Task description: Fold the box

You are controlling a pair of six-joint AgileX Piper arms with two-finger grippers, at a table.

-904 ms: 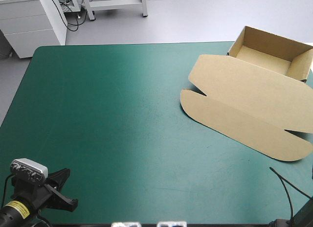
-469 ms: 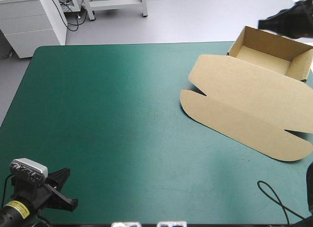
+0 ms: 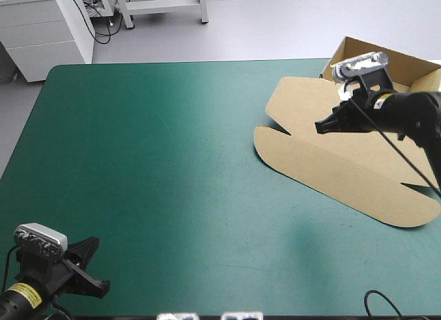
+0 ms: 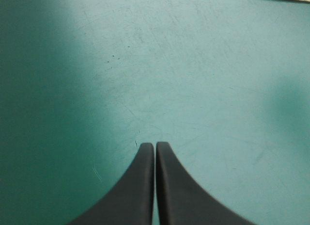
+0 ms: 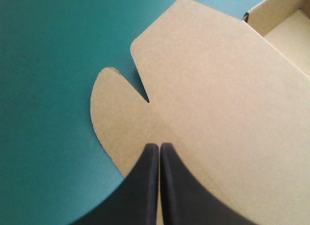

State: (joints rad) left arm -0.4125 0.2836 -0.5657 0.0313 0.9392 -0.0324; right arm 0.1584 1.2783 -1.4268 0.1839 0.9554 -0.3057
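Box [image 3: 324, 165] of brown board lying on a table [image 3: 165, 168] with a teal-green cover, read from the near edge outward. At the near left corner the left gripper [image 4: 155, 146] sits over the cover, well apart from the box. Its two black fingers are pressed together into one pointed arch with nothing between them, and its wrist view shows scuffed cover ahead of the tip. The box occupies the far right part of the table as an open tray with its lid laid flat toward the near left. Nearest lies the front flap [image 3: 344, 185], a long strip with rounded ends, flat on the cover. Beyond it, joined along a straight crease, is the broad lid panel [image 3: 300, 103], also flat. A V-shaped notch [image 3: 281, 131] separates the two at their left end. The right gripper [image 3: 319, 127] is over the lid, reaching in from the table's right side, its fingers pressed together and holding nothing. In its wrist view the tip stands over the flap, short of the crease with the lid panel, just beside the notch; whether it touches the board cannot be told. Farthest is the tray [image 3: 413, 66], at the table's far right corner, its walls raised and its inside open to view.
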